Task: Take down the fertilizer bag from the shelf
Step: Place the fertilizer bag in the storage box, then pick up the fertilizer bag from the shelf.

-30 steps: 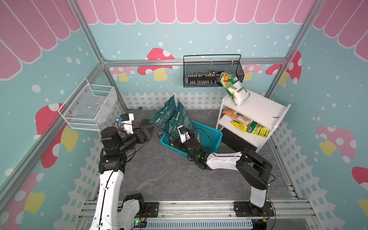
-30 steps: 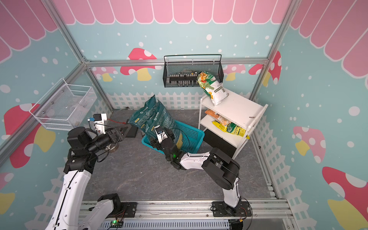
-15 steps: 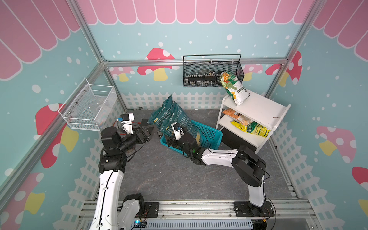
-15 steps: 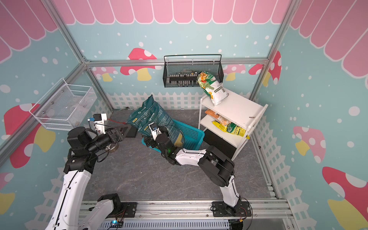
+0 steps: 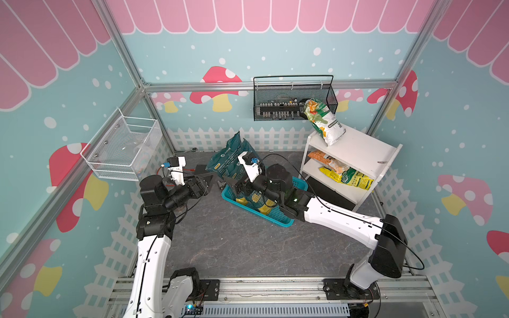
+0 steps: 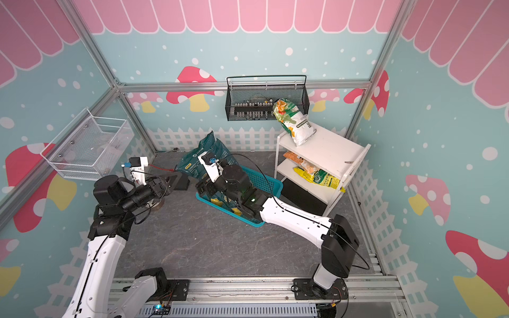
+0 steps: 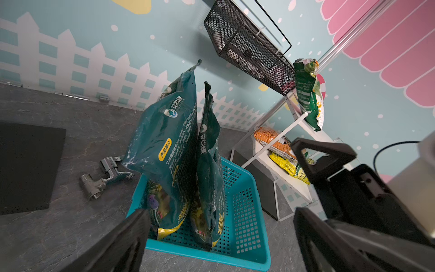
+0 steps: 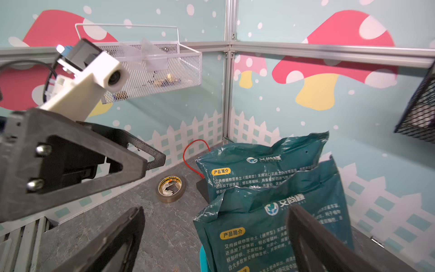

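- Top views: my right gripper (image 5: 236, 187) has risen over the teal basket (image 5: 278, 218); its jaws stand wide, empty. So no approach to the shelf (image 5: 358, 150) yet.
- The fertilizer bag (image 5: 326, 124) has not moved: it leans on the shelf's top board.
- Left wrist: left gripper (image 7: 219, 237) spread wide, holding nothing.
- Right wrist: two dark green bags (image 8: 270, 202) just ahead, not gripped.
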`<state>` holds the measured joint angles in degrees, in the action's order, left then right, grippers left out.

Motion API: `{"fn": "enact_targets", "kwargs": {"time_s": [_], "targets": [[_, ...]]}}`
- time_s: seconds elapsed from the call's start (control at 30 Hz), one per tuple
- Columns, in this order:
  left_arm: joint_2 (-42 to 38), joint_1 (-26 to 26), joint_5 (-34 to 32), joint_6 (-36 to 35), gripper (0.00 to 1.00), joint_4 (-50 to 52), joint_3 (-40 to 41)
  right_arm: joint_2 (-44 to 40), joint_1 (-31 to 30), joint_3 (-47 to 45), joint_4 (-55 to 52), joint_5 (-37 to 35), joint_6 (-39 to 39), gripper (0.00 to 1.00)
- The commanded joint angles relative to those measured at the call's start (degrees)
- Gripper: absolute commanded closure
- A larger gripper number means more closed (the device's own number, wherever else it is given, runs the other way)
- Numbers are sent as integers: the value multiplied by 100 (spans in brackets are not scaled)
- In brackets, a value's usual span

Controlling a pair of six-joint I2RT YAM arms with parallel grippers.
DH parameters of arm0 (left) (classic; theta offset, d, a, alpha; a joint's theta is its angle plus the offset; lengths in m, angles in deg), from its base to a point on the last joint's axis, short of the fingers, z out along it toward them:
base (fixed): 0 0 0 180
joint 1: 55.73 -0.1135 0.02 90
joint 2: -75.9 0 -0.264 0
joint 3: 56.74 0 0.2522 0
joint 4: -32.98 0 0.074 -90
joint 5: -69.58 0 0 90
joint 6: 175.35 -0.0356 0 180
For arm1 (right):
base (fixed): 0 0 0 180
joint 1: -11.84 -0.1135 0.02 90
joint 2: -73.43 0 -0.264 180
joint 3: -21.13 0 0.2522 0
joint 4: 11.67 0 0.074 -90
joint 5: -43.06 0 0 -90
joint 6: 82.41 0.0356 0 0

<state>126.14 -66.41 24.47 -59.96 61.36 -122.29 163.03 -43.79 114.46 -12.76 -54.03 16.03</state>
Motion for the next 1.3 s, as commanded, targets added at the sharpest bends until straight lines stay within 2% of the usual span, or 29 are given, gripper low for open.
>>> {"fn": "enact_targets", "kwargs": {"time_s": [0.0,0.03,0.17,0.2,0.27,0.33,0.43,0.47,0.5,0.53,0.6,0.67,0.8,0.93,1.0,1.07,1.17,1.27], "targets": [[-67,31,-172,-158,1,103,-202,-418,18,71,-310,-1601,4,7],[-59,31,-164,-152,1,97,-209,-457,14,177,-366,-2003,1,9],[-59,31,-129,-135,1,102,-210,-627,18,457,-486,-3705,310,1],[-58,33,-136,-131,1,96,-209,-633,18,545,-580,-3916,322,1],[-62,32,-124,-135,0,95,-209,-745,18,540,-522,-4071,139,2],[-58,37,-118,-124,0,101,-200,-1026,18,83,156,-3876,-102,5],[-50,38,-127,-133,1,93,-194,-1369,23,-891,1972,-3846,-882,7],[-51,36,-129,-131,1,103,-199,-1356,26,-920,2269,-3947,-1300,5],[-49,31,-129,-135,1,95,-192,-1342,18,-778,2129,-3830,-1718,5],[-53,38,-137,-141,1,95,-198,-1306,51,-573,1663,-3696,-1831,2],[-59,32,-146,-144,0,98,-192,-1160,127,-74,970,-3709,-1969,1],[-62,32,-141,-141,0,95,-197,-901,189,670,-112,-4021,-1822,1],[-58,39,-154,-150,1,97,-191,-448,417,1990,-1818,-3631,-1481,1],[-67,30,-159,-148,1,102,-187,503,822,4087,-4157,-4361,-840,1],[-69,34,-162,-140,1,99,-184,793,1082,4725,-4841,-4505,-602,1],[-67,32,-161,-139,0,103,-188,871,1306,4926,-5080,-4480,-515,10],[-67,31,-164,-140,1,97,-185,1014,1673,5151,-5372,-3917,-500,16],[-75,35,-160,-139,1,98,-182,1686,1950,6139,-6198,-3654,-383,18]]}}
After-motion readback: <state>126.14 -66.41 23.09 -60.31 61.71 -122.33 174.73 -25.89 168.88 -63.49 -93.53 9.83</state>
